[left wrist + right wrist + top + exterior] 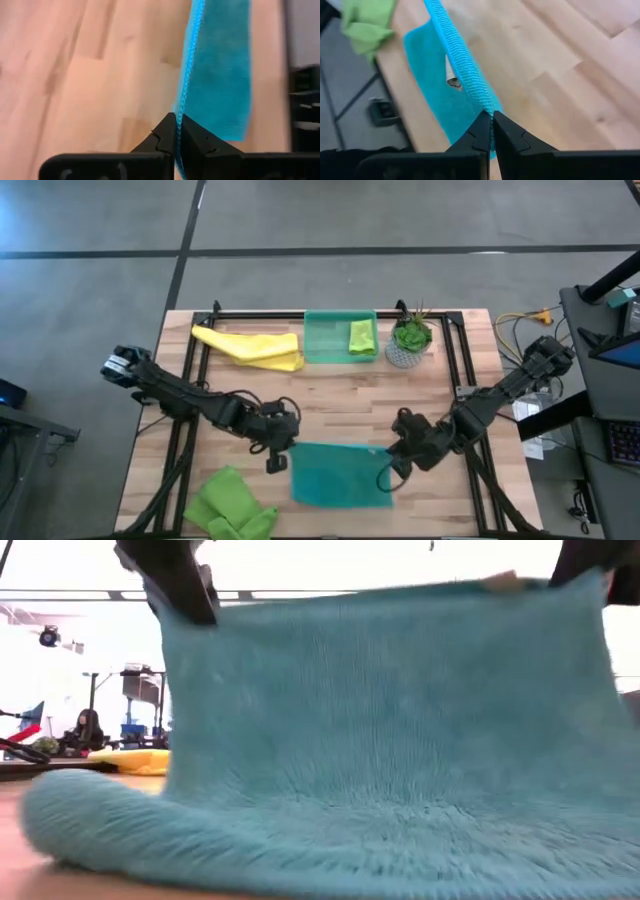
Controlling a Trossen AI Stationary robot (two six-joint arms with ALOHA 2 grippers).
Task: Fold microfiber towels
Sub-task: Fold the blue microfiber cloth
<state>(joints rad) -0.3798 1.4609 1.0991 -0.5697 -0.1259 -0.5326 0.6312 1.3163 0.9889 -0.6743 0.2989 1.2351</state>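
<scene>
A teal-blue microfiber towel [340, 475] is held up near the table's front edge by both grippers. Its lower part [200, 830] lies curved on the wood. My left gripper [280, 452] is shut on the towel's raised edge at its left end, and my right gripper [390, 470] is shut on it at the right end. A yellow towel [250, 346] lies at the far left. One lime green towel [362, 337] sits in the green tray [325, 340], and another [232, 505] lies crumpled at the front left corner. My left gripper [176, 120] pinches the towel's hemmed edge [183, 92] between its two fingertips, slanting down from the table's left side. The towel hangs below the fingers with its lower part on the table. My right gripper [491, 116] pinches the same hemmed edge [476, 92] at the towel's right end between its fingertips, slanting down from the right side. The raised edge [400, 590] runs nearly straight between the two grippers, and the cloth falls from it to the table.
A small potted plant [408, 340] stands beside the tray at the far side. Bare wood [350, 405] lies between the tray and the held towel. Black frame rails [460, 360] run along the table's sides.
</scene>
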